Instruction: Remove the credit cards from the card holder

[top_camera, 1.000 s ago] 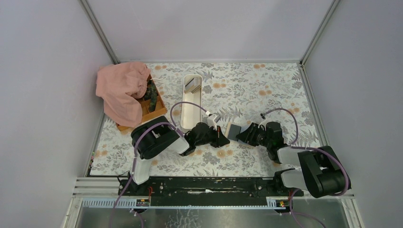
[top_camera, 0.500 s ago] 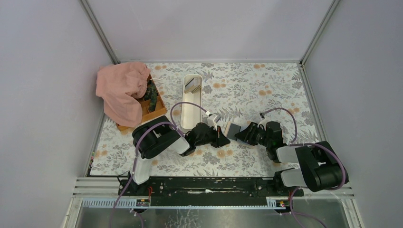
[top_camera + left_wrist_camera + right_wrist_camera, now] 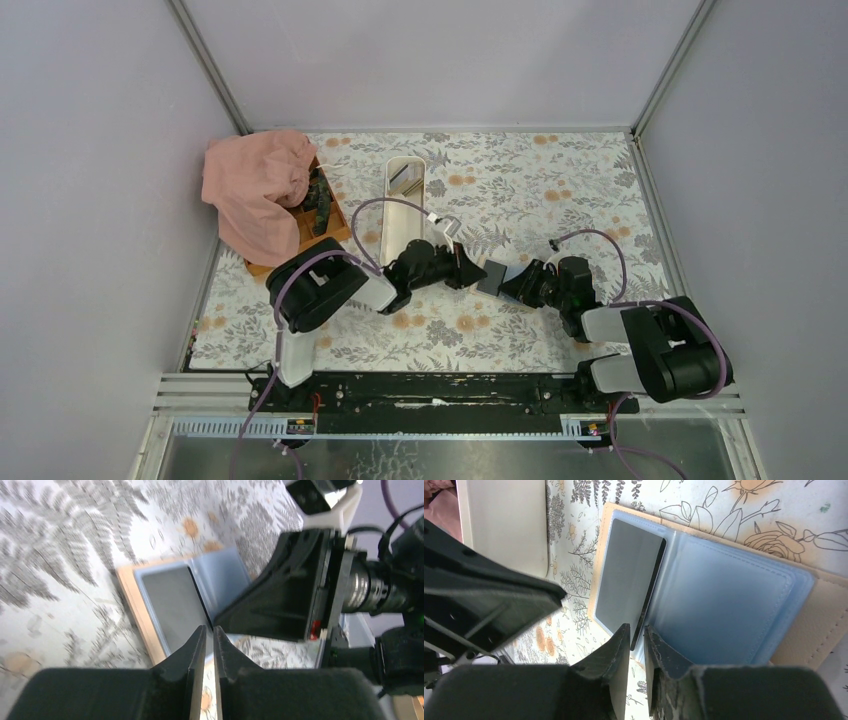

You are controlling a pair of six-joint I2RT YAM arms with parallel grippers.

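Observation:
The card holder (image 3: 729, 605) lies open on the floral table, pale blue inside with a tan cover. In its left pocket sits a dark grey credit card (image 3: 626, 575), whose right edge stands slightly proud. My right gripper (image 3: 637, 631) hovers at the holder's near edge, jaws a narrow gap apart, with the card's raised edge lined up in that gap. My left gripper (image 3: 209, 631) faces it from the other side, its jaws parted by a thin slit with nothing between them. From above, both grippers (image 3: 468, 270) (image 3: 510, 283) flank the holder (image 3: 492, 276).
A long white oval tray (image 3: 405, 215) stands just behind the left arm. At the back left a brown wooden box (image 3: 332, 225) is half covered by a pink cloth (image 3: 255, 190). Grey walls close in the table on three sides.
The left gripper has swung farther from the base, up to the holder, and its jaws have stayed all but shut. The right gripper's jaws have narrowed at the card's edge.

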